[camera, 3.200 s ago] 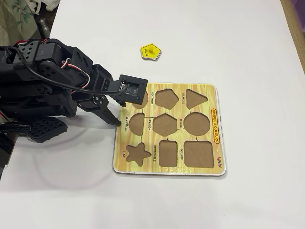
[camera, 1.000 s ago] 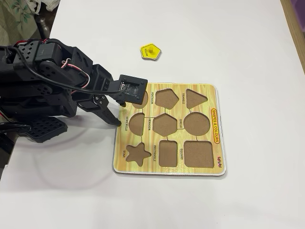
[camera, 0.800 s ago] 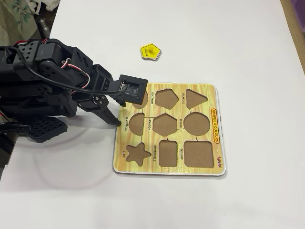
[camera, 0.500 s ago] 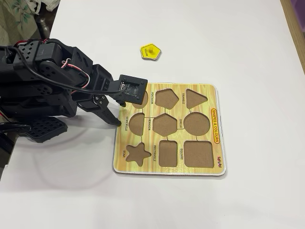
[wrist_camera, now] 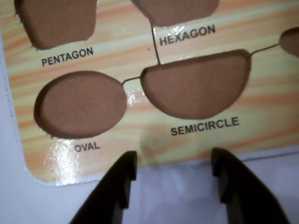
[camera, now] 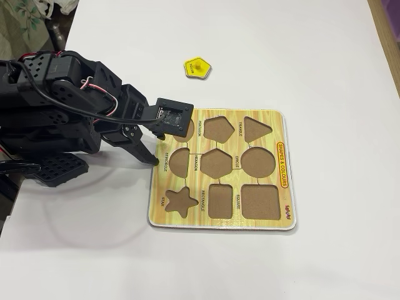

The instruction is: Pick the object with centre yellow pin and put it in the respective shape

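The object with centre yellow pin (camera: pixel 197 68), a small yellow pentagon piece, lies alone on the white table beyond the puzzle board (camera: pixel 279 132). The respective shape is the brown pentagon cutout (camera: pixel 219 128) in the board's far row; in the wrist view this cutout (wrist_camera: pixel 56 21) sits at the top left above its PENTAGON label. My black gripper (camera: pixel 156 149) hovers at the board's left edge, well short of the yellow piece. In the wrist view the gripper (wrist_camera: pixel 174 161) is open over the table beside the board's rim, with nothing between its fingers.
The wrist view also shows the oval cutout (wrist_camera: pixel 81 103), the semicircle cutout (wrist_camera: pixel 196 84) and the hexagon cutout (wrist_camera: pixel 175 9). The board holds triangle (camera: pixel 256 129), circle, star (camera: pixel 181 201), rectangle and square cutouts too. My arm's bulk (camera: pixel 50 119) fills the left side.
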`<state>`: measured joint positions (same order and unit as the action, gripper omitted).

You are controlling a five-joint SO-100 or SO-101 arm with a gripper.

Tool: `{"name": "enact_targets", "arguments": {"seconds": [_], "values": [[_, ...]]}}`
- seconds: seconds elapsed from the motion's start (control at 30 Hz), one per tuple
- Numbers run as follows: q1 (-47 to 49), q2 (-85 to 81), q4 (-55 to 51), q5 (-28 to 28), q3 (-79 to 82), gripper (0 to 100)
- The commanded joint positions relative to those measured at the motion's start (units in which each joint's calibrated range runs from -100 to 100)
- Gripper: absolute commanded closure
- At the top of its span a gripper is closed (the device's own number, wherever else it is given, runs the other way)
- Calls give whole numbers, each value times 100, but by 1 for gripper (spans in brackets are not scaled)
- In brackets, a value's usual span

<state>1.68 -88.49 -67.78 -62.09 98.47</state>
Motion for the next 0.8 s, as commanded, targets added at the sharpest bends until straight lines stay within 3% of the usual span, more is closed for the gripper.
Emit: {"name": "enact_targets", "arguments": {"seconds": [0.0,0.4,0.67,0.77], "values": [[-41,4,-119,11,45,81],[56,163,-206,6,-755,81],[300,1602,-257,11,-2446,81],[300,2146,-785,11,-3246,81]]}}
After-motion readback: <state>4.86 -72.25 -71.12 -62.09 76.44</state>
